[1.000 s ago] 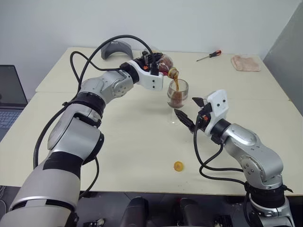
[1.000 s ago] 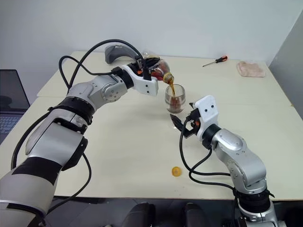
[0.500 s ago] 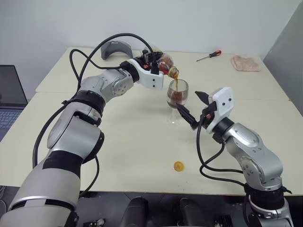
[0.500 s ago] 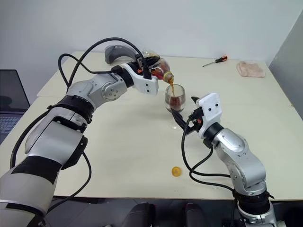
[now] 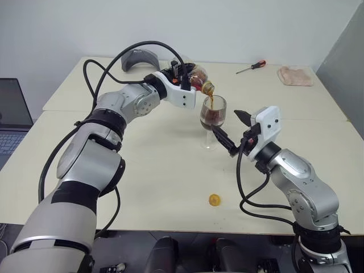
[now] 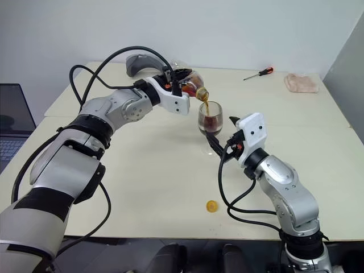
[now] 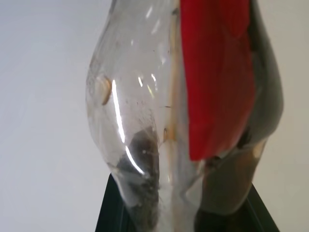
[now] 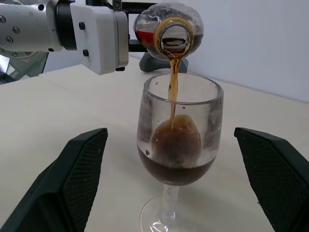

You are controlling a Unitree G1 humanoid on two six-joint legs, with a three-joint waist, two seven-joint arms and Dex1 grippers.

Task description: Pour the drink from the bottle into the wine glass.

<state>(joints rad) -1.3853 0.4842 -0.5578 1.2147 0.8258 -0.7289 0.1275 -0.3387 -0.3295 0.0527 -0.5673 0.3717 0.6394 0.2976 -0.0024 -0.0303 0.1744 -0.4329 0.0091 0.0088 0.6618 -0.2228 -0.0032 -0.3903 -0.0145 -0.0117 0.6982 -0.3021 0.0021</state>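
Observation:
The bottle (image 5: 197,79) is tipped mouth-down over the wine glass (image 5: 212,118), with my left gripper (image 5: 186,77) shut on its round body. A thin brown stream of the drink (image 8: 173,89) falls from the open neck into the bowl. Dark drink (image 8: 176,166) lies in the bottom of the glass, which stands upright on the table. My right gripper (image 5: 226,121) is open just beside the glass on its right. The fingers (image 8: 79,176) stand wide to either side of the stem and do not touch it. The bottle's red label (image 7: 217,72) faces the left wrist view.
A small yellow cap (image 5: 214,199) lies on the table (image 5: 159,170) near the front. At the back are a screwdriver (image 5: 251,67), a pink cloth (image 5: 295,75) and a grey curved object (image 5: 139,58). A laptop (image 5: 11,122) sits at far left.
My right gripper has tilted up, bringing its open fingers a little higher, toward the level of the glass bowl. The left gripper kept the bottle tipped and still; the stream keeps running.

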